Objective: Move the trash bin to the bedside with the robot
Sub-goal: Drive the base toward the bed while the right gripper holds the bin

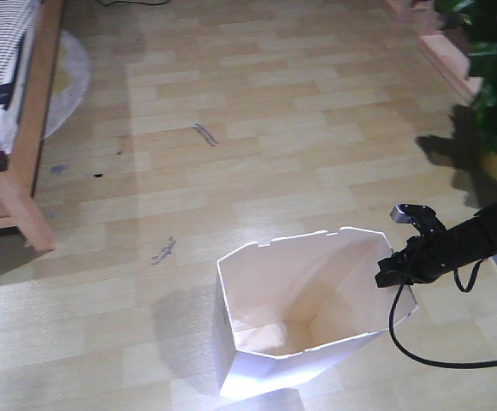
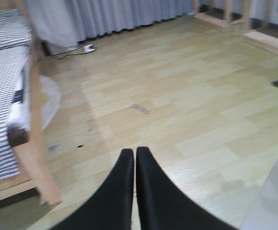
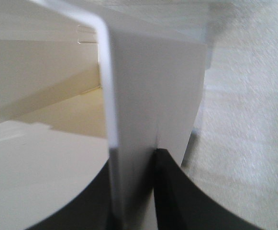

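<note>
Right wrist-mounted view: right end effector clamped on the rim of a white thin-walled plastic trash bin, seemingly light and flexible.

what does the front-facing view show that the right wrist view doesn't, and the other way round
Only the front-facing view: the whole trash bin held up off the floor, the bed at far left, a plant at right, and the right arm reaching to the rim. Only the right wrist view: the bin wall clamped in the right tool, close up. Both: the bin's white inside and some floor.
</note>
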{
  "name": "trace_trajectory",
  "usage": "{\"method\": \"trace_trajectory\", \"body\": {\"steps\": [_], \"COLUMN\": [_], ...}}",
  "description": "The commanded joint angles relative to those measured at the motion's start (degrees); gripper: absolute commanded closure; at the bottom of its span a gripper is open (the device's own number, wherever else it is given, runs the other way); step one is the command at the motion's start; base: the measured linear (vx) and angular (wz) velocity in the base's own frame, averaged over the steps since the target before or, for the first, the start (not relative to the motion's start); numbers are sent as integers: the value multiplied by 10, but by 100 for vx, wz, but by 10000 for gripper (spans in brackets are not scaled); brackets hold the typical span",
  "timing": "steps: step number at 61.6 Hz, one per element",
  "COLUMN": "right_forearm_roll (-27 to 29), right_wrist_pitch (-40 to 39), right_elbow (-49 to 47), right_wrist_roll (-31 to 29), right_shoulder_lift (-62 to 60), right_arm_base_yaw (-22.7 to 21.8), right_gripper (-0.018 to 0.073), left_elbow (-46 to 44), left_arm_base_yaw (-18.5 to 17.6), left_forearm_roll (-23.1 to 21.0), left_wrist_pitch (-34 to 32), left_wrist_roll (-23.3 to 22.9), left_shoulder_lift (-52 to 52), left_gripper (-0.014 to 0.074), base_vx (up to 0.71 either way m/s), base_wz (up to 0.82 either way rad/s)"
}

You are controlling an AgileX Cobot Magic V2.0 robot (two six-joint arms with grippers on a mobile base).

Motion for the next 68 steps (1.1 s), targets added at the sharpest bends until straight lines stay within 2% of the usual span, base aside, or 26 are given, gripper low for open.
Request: {"method": "trace_trajectory", "body": {"steps": [1,25,68], "right_forearm_roll": [42,42,42], "right_wrist_pitch": [108,108,108], "right_elbow": [-8,-8,-8], "right_wrist_roll": [5,5,5], "right_shoulder_lift": [-47,-47,-47], "right_arm_base_yaw": [-3,-3,-3], "right_gripper": [562,562,562], "left_elbow": [10,10,10], "left_arm_base_yaw": [0,0,0], "left_forearm_roll": [0,0,0], "left_wrist_pitch": [-40,-40,-40], "left_wrist_roll": [-3,-3,-3], "left_shoulder_lift": [-12,-12,-12], "left_gripper": [603,603,603], "base_vx": [21,26,38], "base_wz": [54,28,0]}}
